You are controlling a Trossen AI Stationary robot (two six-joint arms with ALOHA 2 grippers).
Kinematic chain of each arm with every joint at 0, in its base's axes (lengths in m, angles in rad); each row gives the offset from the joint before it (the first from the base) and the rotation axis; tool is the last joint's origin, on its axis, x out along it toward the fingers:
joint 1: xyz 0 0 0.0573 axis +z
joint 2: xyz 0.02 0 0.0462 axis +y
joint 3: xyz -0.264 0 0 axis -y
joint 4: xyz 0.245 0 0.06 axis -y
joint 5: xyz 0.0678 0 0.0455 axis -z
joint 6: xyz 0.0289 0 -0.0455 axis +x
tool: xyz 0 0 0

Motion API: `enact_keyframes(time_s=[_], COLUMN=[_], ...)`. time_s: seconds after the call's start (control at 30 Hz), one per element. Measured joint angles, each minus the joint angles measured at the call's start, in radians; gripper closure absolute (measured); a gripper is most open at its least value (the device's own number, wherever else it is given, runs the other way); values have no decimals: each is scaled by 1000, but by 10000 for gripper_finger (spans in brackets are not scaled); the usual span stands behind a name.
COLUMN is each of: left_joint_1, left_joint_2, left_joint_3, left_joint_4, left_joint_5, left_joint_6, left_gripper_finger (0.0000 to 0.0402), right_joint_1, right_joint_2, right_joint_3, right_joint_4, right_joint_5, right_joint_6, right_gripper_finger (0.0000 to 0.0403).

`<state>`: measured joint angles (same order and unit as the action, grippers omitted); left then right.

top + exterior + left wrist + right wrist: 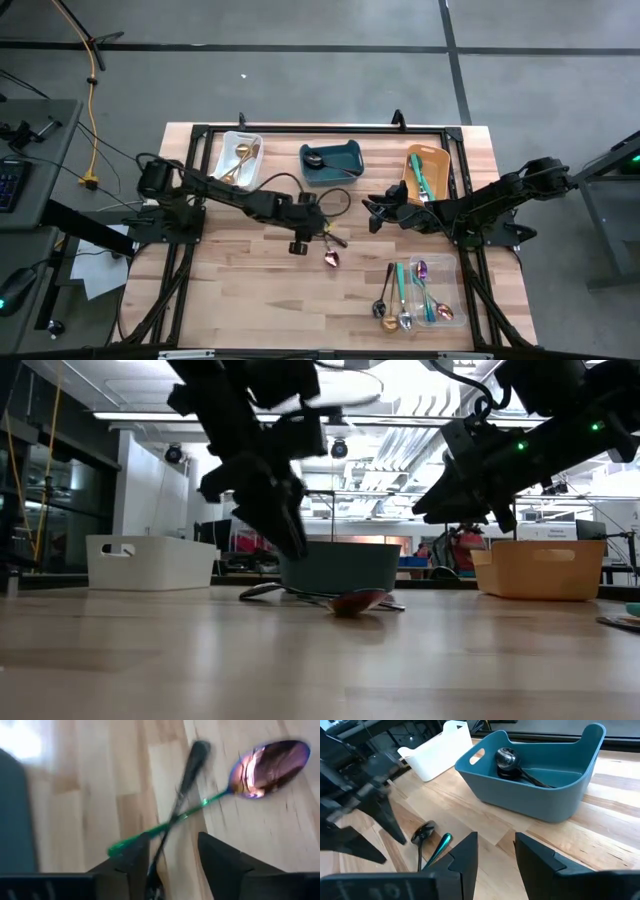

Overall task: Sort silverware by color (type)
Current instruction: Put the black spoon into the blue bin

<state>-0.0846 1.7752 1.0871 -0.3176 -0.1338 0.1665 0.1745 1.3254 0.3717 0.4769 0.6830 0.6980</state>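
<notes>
The table (250,300) is big and made of light wood. Four bins sit on it. The white bin (238,158) has gold spoons (243,160) in it. The teal bin (331,163) has a black spoon (318,160) in it. The orange bin (427,172) has teal pieces (421,178) in it. The clear bin (431,292) near the front holds a mixed bunch of spoons (410,295), some half out of it. I think those are waiting to be sorted. So some of the job is done, and a lot is left.

My left gripper (322,228) hangs low over the middle of the table. Its fingers (222,865) are open and hold nothing. Right under them lie two pieces, crossed over each other: a purple spoon (267,764) with a green handle and a black piece (187,770). Both rest on the wood, not in any bin yet.

My right gripper (375,212) waits near the teal bin, in front of it. Its fingers (465,855) are partly open and hold nothing.
</notes>
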Motion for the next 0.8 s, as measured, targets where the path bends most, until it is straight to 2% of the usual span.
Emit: enact_keyframes(time_s=[0.17, 0.5, 0.6, 0.8], left_joint_1=[31, 78, 79, 79], left_joint_2=[71, 112, 112, 105], left_joint_3=[32, 36, 36, 38], left_joint_4=[-55, -76, -89, -137], left_joint_5=[25, 15, -21, -99], left_joint_6=[49, 74, 73, 61], left_gripper_finger=[215, 224, 257, 384], right_joint_1=[0, 0, 0, 0], right_joint_2=[0, 0, 0, 0], right_joint_3=[0, 0, 0, 0], right_joint_4=[-3, -6, -8, -8], right_joint_5=[0, 0, 0, -4], right_joint_6=[-5, -11, -10, -11], right_gripper_finger=[279, 279, 279, 279])
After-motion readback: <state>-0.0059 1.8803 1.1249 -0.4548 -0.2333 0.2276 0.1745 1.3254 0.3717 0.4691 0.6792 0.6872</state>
